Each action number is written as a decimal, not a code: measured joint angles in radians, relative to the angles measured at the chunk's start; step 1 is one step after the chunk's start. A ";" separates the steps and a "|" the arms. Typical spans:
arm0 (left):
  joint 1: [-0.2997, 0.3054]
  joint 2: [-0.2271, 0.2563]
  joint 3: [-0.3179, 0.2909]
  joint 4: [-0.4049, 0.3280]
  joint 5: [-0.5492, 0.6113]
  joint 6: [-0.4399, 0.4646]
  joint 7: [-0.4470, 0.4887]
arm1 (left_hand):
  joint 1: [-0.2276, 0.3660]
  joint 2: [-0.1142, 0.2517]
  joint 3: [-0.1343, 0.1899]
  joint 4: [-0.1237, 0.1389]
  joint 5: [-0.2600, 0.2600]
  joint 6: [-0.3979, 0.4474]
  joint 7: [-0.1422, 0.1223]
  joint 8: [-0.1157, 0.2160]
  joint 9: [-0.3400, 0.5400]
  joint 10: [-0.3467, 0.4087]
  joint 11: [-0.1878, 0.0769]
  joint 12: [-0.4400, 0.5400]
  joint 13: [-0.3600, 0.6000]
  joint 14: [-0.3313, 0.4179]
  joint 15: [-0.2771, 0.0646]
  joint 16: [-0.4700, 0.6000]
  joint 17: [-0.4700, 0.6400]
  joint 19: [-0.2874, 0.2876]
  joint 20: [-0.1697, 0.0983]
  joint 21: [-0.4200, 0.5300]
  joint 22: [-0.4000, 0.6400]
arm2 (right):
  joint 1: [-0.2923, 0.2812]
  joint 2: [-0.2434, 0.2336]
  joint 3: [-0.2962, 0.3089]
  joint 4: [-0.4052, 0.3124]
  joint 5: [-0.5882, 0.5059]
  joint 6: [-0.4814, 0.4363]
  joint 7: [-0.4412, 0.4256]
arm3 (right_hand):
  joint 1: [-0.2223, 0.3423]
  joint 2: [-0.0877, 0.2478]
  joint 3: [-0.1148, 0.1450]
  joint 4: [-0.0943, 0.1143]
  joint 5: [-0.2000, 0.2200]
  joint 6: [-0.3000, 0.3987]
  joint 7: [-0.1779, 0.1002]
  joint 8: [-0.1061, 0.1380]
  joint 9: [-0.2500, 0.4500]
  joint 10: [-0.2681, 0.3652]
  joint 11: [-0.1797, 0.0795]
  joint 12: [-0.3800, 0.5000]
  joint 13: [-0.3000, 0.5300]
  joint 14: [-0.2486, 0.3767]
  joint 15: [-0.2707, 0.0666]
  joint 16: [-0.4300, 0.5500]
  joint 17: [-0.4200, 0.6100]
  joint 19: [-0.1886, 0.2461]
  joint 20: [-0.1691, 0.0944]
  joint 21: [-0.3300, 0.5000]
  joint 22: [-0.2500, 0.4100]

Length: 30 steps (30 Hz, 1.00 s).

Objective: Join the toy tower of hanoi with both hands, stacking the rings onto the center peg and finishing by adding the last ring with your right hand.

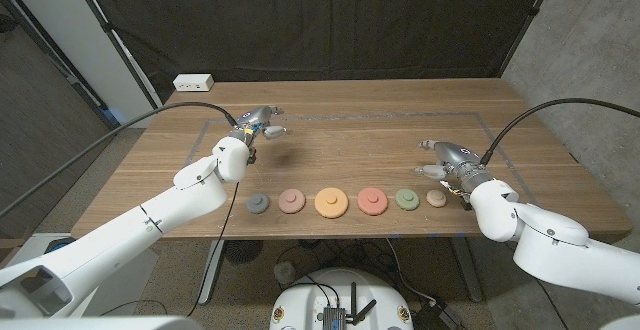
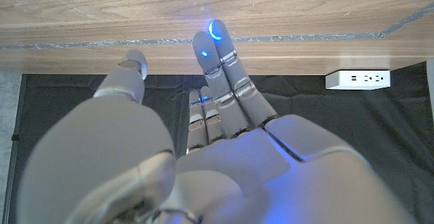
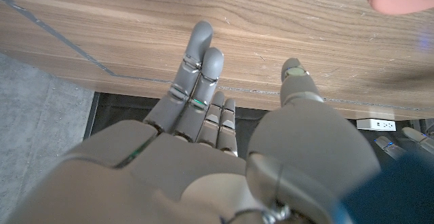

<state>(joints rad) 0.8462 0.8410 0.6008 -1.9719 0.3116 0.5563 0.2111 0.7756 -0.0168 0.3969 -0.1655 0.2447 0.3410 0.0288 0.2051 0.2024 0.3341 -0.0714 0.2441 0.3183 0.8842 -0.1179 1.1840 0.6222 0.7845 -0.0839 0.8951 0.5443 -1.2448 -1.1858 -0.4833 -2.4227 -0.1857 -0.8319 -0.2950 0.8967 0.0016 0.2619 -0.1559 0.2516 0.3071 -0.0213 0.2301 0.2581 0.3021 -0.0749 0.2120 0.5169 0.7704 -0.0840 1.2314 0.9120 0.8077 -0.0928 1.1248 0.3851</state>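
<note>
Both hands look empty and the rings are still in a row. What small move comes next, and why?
Probably bring the right hand toward the near edge, over the beige ring. It holds nothing and hovers just behind the row, while all six pieces lie unstacked. The left hand, also holding nothing, is farther from the row.

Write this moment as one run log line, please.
left hand: open, holds nothing | right hand: open, holds nothing | rings: in row, unstacked

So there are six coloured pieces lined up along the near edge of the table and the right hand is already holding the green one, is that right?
Not quite. The six pieces do lie in a row along the near edge, but the right hand holds nothing: the head view shows it apart from the row, fingers spread, with the green ring lying untouched on the table.
</note>
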 measured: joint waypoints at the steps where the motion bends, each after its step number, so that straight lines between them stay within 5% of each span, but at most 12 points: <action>1: 0.000 -0.001 0.000 0.001 -0.001 -0.001 0.001 | 0.000 0.000 -0.001 0.001 0.000 0.000 0.000 0.000 0.000 0.000 0.000 0.000 0.000 0.000 0.000 0.000 -0.001 0.000 0.000 0.000 0.000 | -0.005 -0.003 0.002 -0.004 0.000 0.000 -0.002 | 0.000 0.000 0.000 0.000 0.000 0.000 0.000 0.000 0.000 0.000 0.000 0.000 0.000 0.000 0.000 0.004 0.000 0.000 0.000 0.000 0.000; 30: -0.002 -0.017 0.004 0.024 -0.012 -0.036 0.013 | 0.004 0.004 -0.016 0.000 0.000 0.021 -0.011 0.000 0.000 0.018 -0.008 0.004 0.009 0.006 -0.002 0.018 -0.015 0.004 -0.004 0.023 -0.002 | -0.123 -0.081 0.029 -0.115 -0.015 -0.050 -0.046 | 0.009 0.009 -0.008 0.000 0.000 0.001 -0.002 0.000 0.005 0.007 0.000 0.000 0.005 -0.004 -0.004 0.011 -0.019 -0.009 0.002 0.022 -0.014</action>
<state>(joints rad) 0.8439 0.8239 0.6046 -1.9482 0.3000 0.5200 0.2246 0.7795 -0.0129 0.3805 -0.1656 0.2447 0.3622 0.0182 0.2051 0.2024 0.3522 -0.0791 0.2478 0.3275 0.8897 -0.1195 1.2024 0.6073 0.7883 -0.0877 0.9180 0.5421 -1.3680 -1.2669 -0.4539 -2.5374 -0.2012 -0.8821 -0.3408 0.9059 0.0109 0.2537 -0.1557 0.2515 0.3086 -0.0230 0.2301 0.2627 0.3094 -0.0750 0.2120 0.5218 0.7666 -0.0877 1.2427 0.8934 0.7985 -0.0909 1.1470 0.3708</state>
